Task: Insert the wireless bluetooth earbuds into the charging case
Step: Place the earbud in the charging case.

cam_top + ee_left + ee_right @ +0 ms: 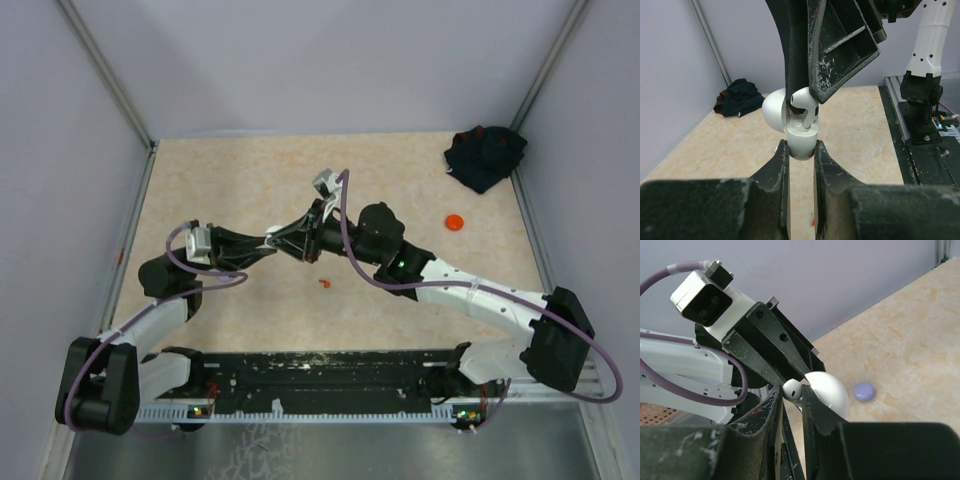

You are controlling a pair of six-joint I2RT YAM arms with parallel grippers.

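The right gripper [792, 395] is closed narrowly on a white earbud [792, 389]. It pinches the rounded head between both fingertips, with the stem pointing down. Directly beneath it, the left gripper [801, 150] is shut tight on the lower end of a small white charging case [801, 140], held upright in the air above the table [250, 180]. The case's domed lid [774, 111] hangs open to one side. The earbud's stem looks to be at, or just inside, the mouth of the case. How deep it sits cannot be told.

Several things could go wrong from here. If the stem is slightly off its socket, pushing down may jam it or twist the earbud in the fingertips. The case is gripped only at its rounded bottom, so downward force could make it slip or tip. Letting go before the earbud is seated would probably drop it to the table. The broad right finger is close to the lid and could knock it.

Farther out, a tiny red piece [325, 284] lies on the table near the arms. An orange disc [455, 222], a lavender disc [863, 391] and a dark cloth [485, 155] lie well apart.
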